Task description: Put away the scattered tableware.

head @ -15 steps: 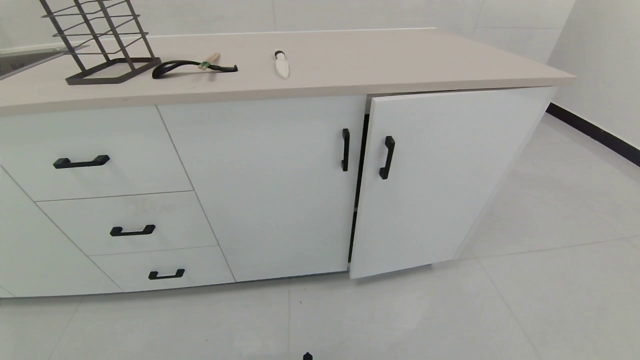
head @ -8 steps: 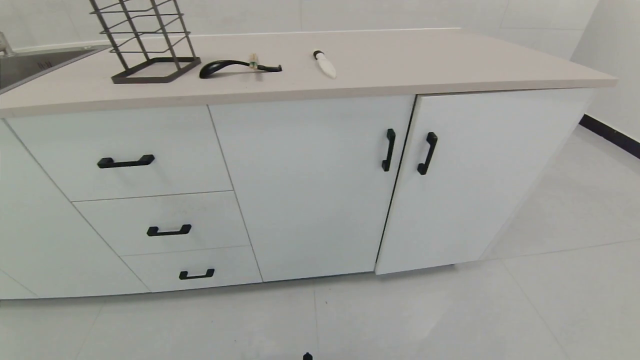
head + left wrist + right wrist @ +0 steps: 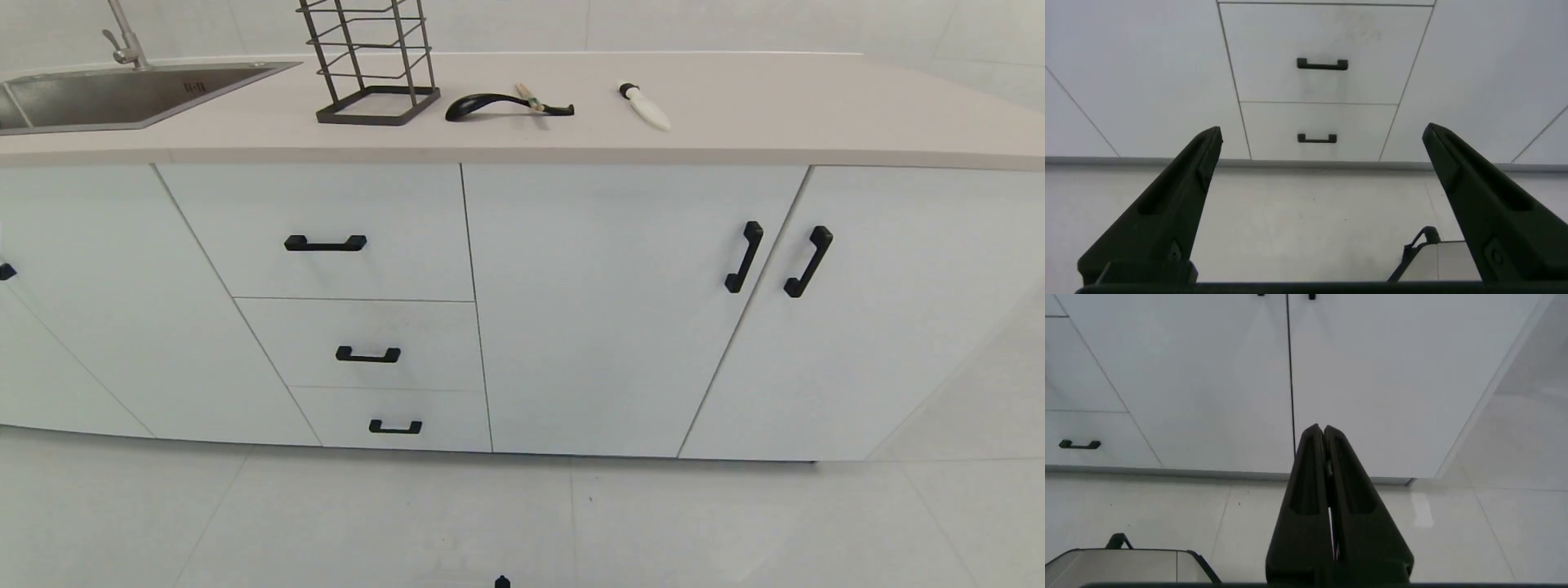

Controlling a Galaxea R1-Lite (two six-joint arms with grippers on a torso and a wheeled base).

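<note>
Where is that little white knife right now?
In the head view the white knife lies on the countertop, just right of the black spoon and above the closed cupboard doors.

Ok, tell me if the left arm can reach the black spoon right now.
Probably not yet: the left gripper, open, sits low facing the lower drawers, while the spoon lies up on the counter beside the rack.
</note>
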